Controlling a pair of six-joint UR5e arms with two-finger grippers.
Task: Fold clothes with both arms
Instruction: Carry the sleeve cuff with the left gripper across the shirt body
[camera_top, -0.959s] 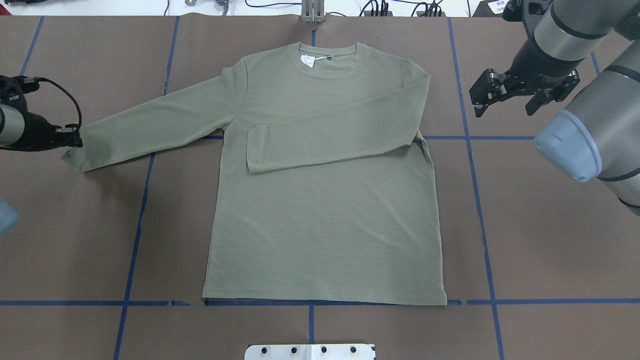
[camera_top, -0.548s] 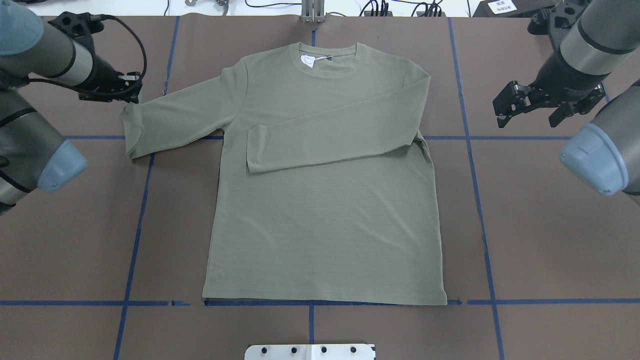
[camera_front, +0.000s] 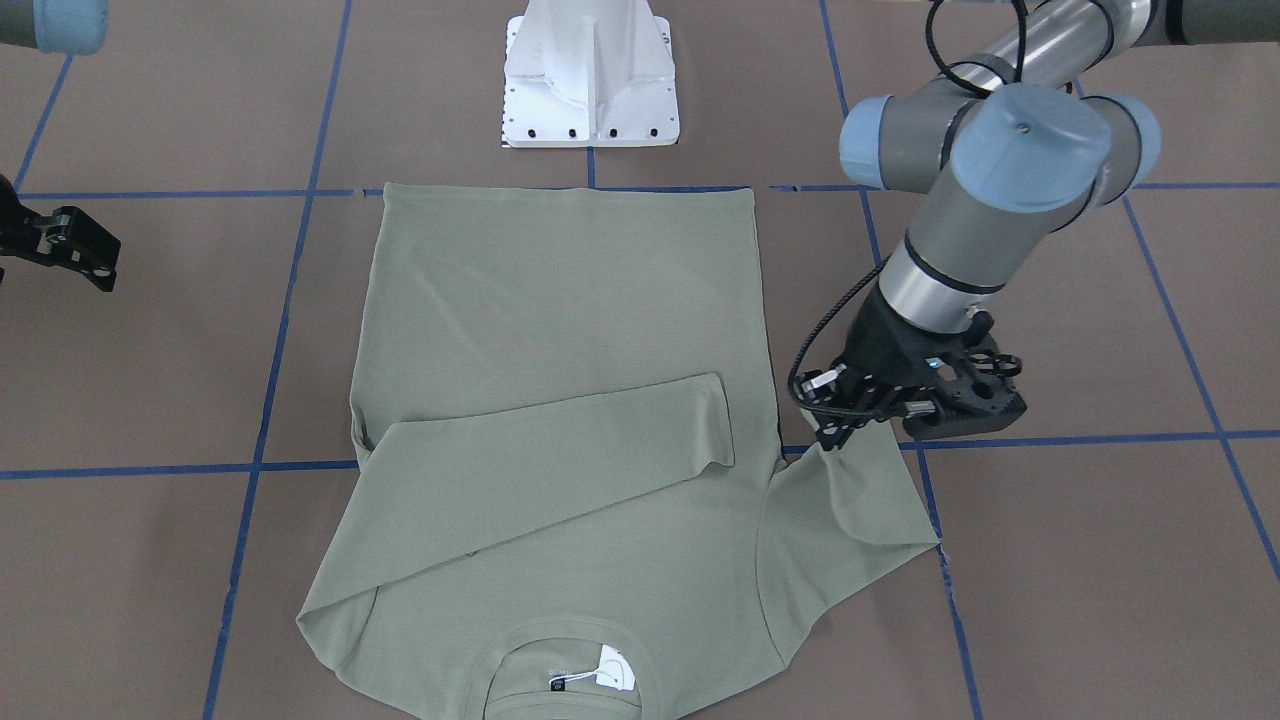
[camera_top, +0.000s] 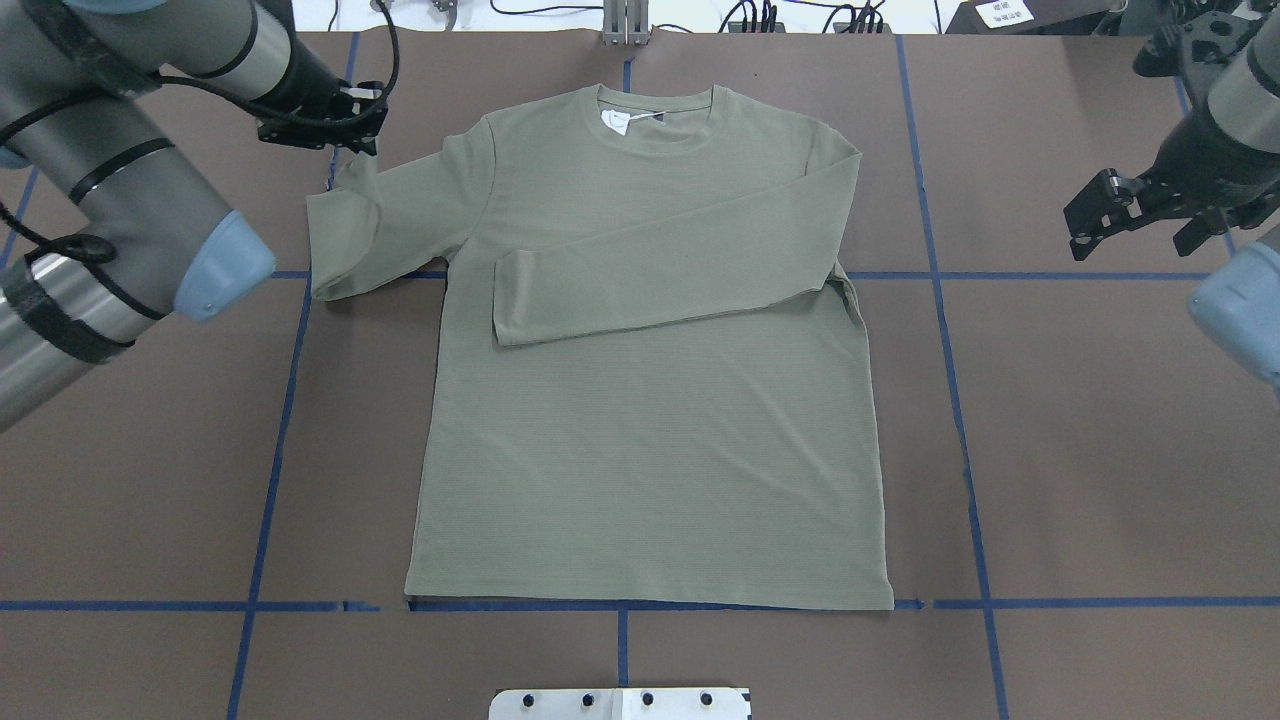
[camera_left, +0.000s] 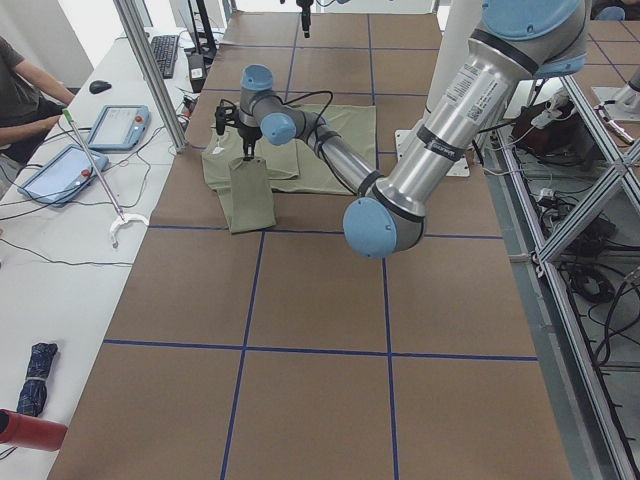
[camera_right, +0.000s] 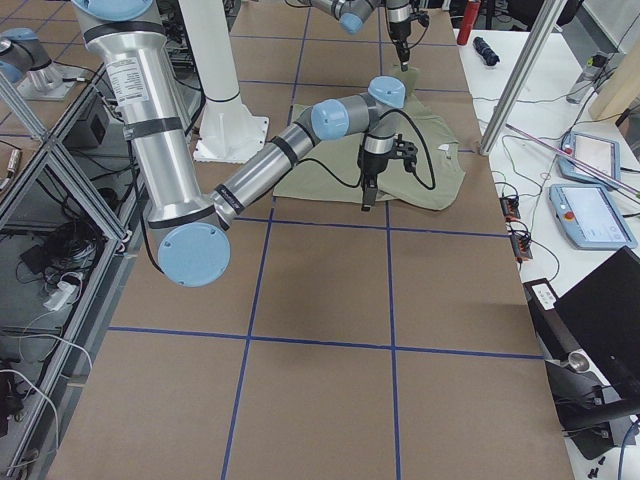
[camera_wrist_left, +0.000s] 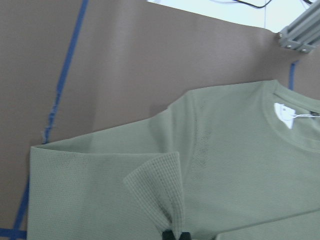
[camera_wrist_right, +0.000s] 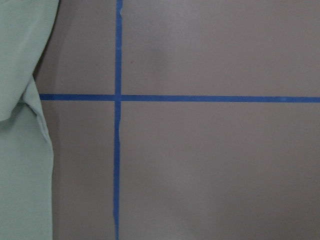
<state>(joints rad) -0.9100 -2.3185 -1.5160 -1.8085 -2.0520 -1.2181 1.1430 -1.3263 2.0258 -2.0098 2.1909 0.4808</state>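
The sage-green long-sleeved shirt lies flat, face up, collar and neck tags at the far edge. Its right sleeve is folded across the chest. My left gripper is shut on the cuff of the left sleeve and holds it raised near the shirt's left shoulder, so the sleeve doubles back on itself. The left wrist view shows the pinched cuff. The front view shows the left gripper on the sleeve too. My right gripper is open and empty over bare table, right of the shirt.
The brown table cover carries blue tape lines. The white pedestal base stands at the near edge by the hem. A metal bracket and cables sit at the far edge. A side desk holds tablets.
My left gripper has carried the sleeve cuff from the table's far left, up and in toward the shirt's shoulder. My right gripper has drawn away to the right, still open.
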